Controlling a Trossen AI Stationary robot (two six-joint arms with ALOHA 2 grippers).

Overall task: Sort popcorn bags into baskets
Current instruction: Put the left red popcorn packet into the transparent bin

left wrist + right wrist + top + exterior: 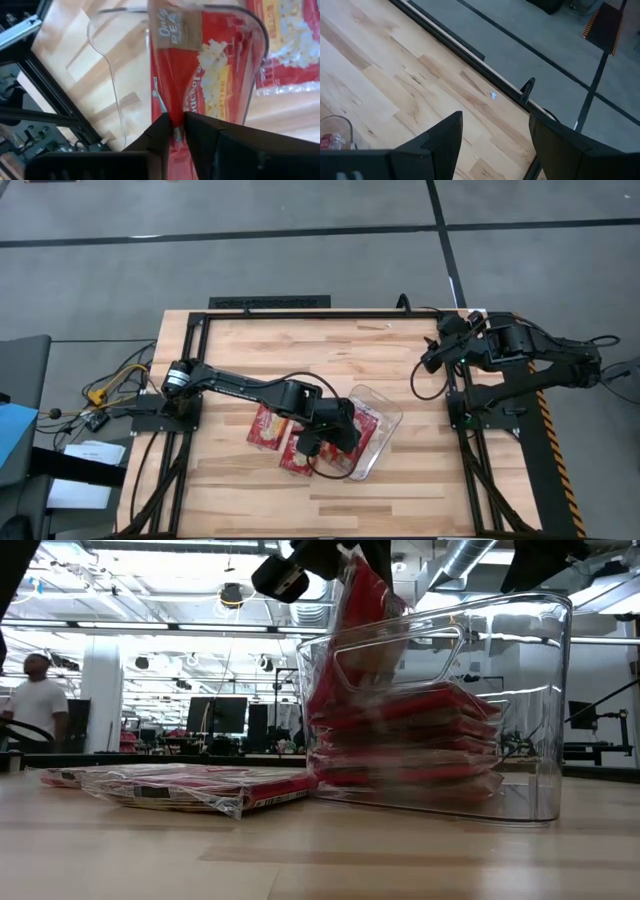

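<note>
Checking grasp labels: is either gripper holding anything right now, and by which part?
The left gripper pinches one popcorn bag by its edge, hanging upright over the clear tub. The right gripper is open and empty, off at the table's side.

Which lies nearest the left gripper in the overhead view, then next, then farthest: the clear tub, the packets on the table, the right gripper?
1. Clear tub: directly under the left gripper.
2. Packets on the table: just beside, toward the left arm's base.
3. Right gripper: far, at the table's right edge.

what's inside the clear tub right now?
The clear tub holds a stack of red popcorn bags lying flat, plus one bag standing on edge, pinched in the left gripper. The exact count is unclear: the stacked bags overlap and the arm covers the tub from above.
</note>
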